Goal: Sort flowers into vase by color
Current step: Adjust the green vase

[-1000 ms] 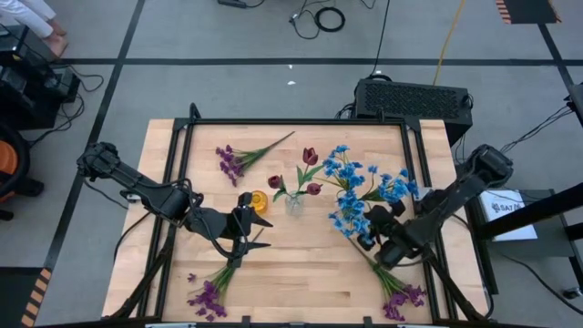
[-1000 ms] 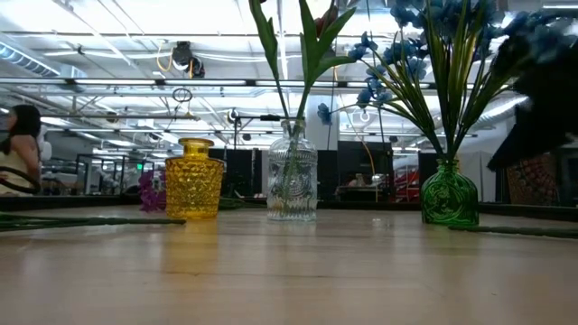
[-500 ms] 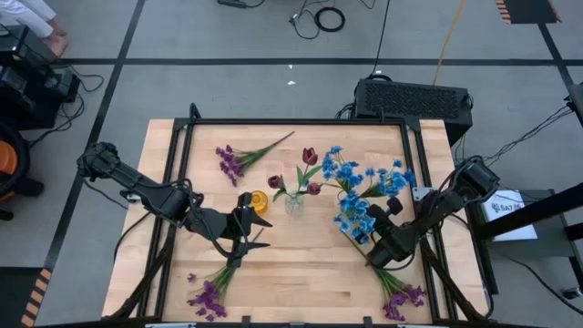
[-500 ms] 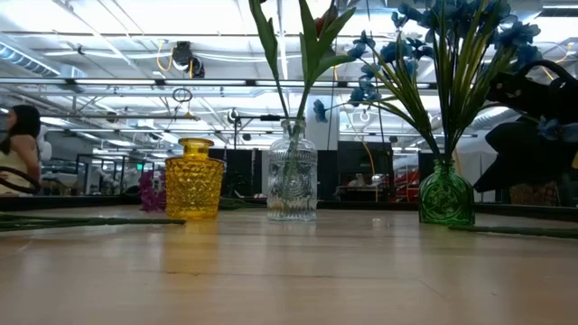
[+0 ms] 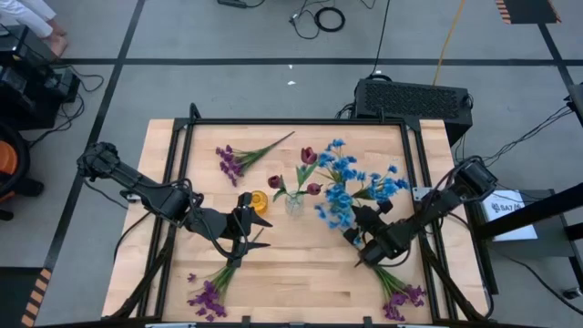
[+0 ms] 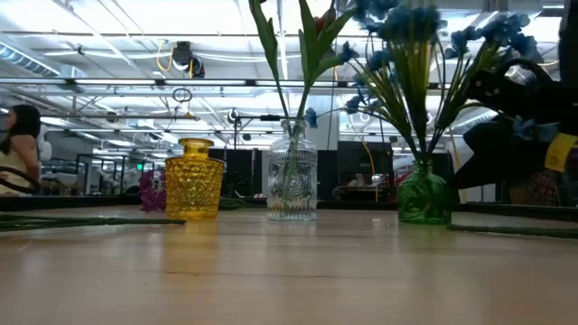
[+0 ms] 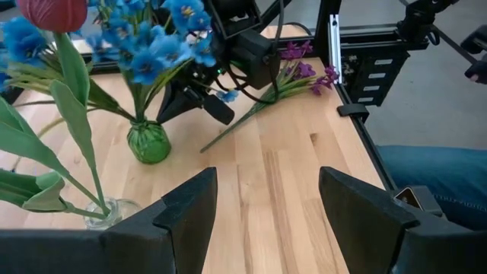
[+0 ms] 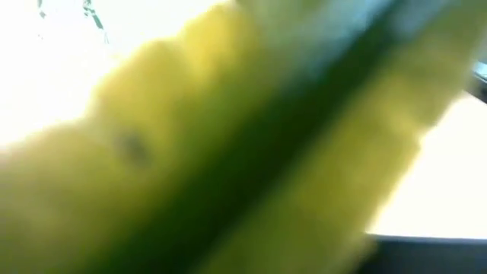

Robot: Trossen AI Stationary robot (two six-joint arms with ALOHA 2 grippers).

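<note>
On the light wooden bench [image 5: 301,264], three small vases are seen in a row: a yellow faceted glass vase [image 6: 193,178], a clear ribbed glass vase [image 6: 292,183] and a round green glass vase [image 6: 424,192]. The dark red flowers with broad green leaves [image 5: 306,171] are placed in the clear vase, and a bunch of blue flowers on thin green stems [image 5: 351,187] is placed in the green vase.

The right hand [image 5: 366,251] is found just beside the green vase, at its near side, with the fingers fully closed. Whether a stem is held there cannot be told; its own camera is filled by a blurred yellow-green shape.

The left hand [image 5: 248,230] is held high near the yellow vase, with its fingers [image 7: 190,209] spread apart and nothing between them.

Three purple flower sprigs are lying flat on the bench: one at the far side [image 5: 235,159], one at the near left corner [image 5: 211,292] and one at the near right corner [image 5: 401,293].
</note>
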